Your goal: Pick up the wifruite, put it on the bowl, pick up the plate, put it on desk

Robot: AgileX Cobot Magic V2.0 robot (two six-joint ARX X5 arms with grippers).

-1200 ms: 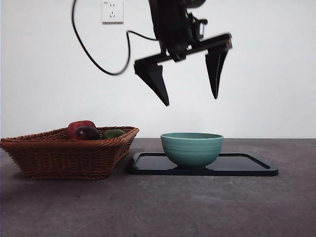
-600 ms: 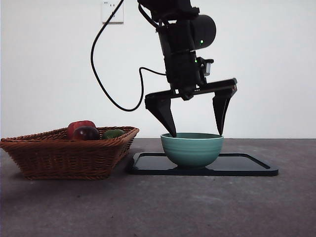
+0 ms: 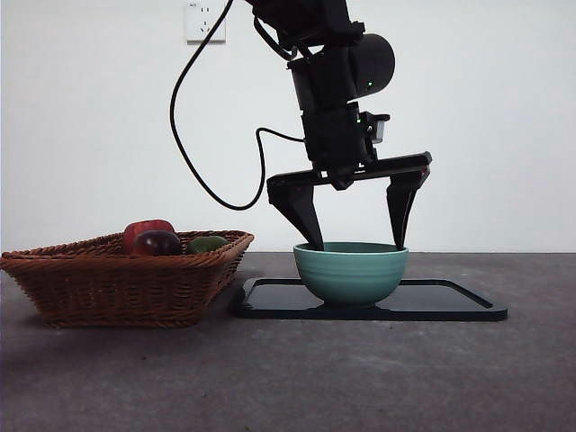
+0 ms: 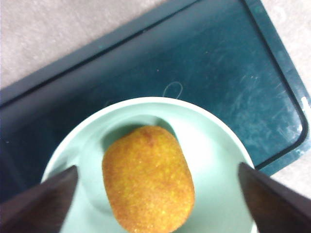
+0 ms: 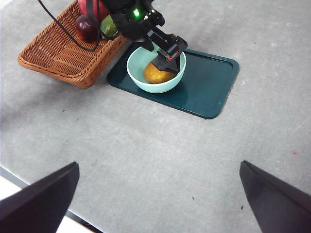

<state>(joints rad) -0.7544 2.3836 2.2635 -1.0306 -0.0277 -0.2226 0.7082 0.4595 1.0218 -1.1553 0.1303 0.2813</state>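
Wifruite (image 4: pixel 148 178) lay in the bowl (image 3: pixel 350 271), free of the left gripper (image 3: pixel 355 245), whose jaws stood spread wide at the rim. First step judged not yet done. Right gripper (image 5: pixel 155 194) waited high, jaws apart. Next: close on the wifruite, then lift it out of the bowl.

The wifruite (image 4: pixel 148 178) lies in the bowl (image 3: pixel 350 271) right under the open left gripper (image 3: pixel 356 243), the bowl sits on the tray (image 3: pixel 450 302), and the basket (image 3: pixel 126 274) stands off to its side.
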